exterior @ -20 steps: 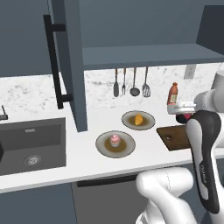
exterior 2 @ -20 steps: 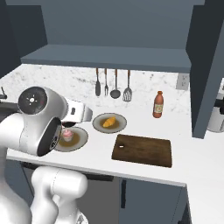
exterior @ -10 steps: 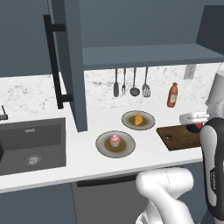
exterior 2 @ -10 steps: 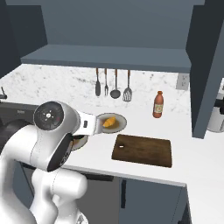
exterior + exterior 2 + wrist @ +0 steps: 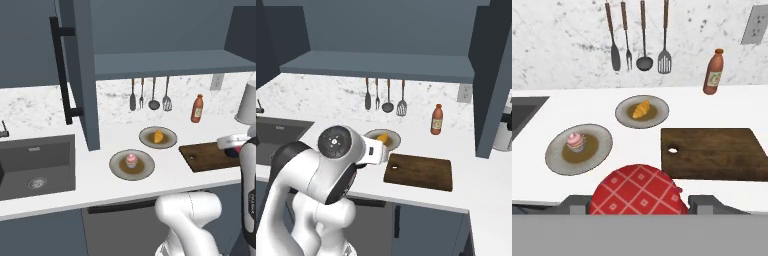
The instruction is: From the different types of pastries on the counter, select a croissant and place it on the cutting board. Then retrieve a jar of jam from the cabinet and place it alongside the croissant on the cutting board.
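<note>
- Hand view: the jar of jam sits between the two fingers, which pinch it from both sides.
- The croissant lies on its plate, beside the cutting board.

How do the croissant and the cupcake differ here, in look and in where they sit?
The croissant is golden-orange and curved; the cupcake is pink-frosted and upright. The croissant's plate lies nearer the wall and the cutting board; the cupcake's plate lies nearer the sink. Each sits on its own round plate.
</note>
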